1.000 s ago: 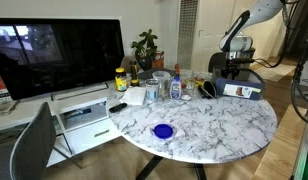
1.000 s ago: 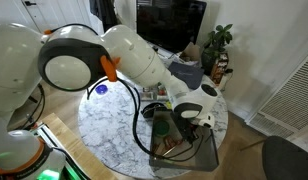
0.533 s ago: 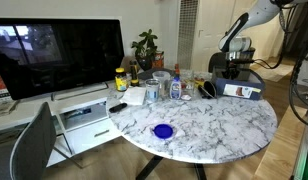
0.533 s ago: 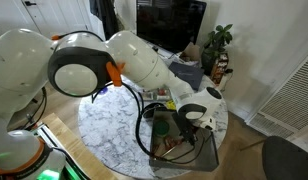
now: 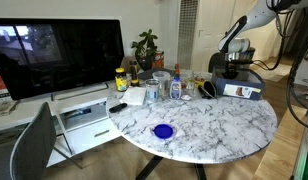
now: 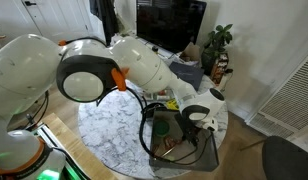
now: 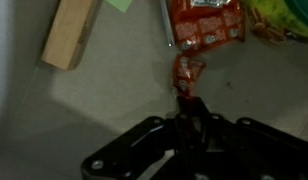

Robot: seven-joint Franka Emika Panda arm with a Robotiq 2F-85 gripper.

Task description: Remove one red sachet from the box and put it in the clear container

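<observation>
Elbow (image 6: pixel 94 85) swung slightly; gripper (image 7: pixel 188 108) stays down in box (image 5: pixel 244 90). Jaws pinch red sachet (image 7: pixel 186 72) by its near end, more sachets (image 7: pixel 206 25) beyond.

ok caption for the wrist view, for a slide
Wrist view: gripper shut on one red sachet, a larger red packet and a tan block lying beyond it.

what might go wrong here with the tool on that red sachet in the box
The tool seems to pinch only one end of the small red sachet, so it may slip out on lifting. The sachet's far end meets the larger red packets, which might drag along.
</observation>
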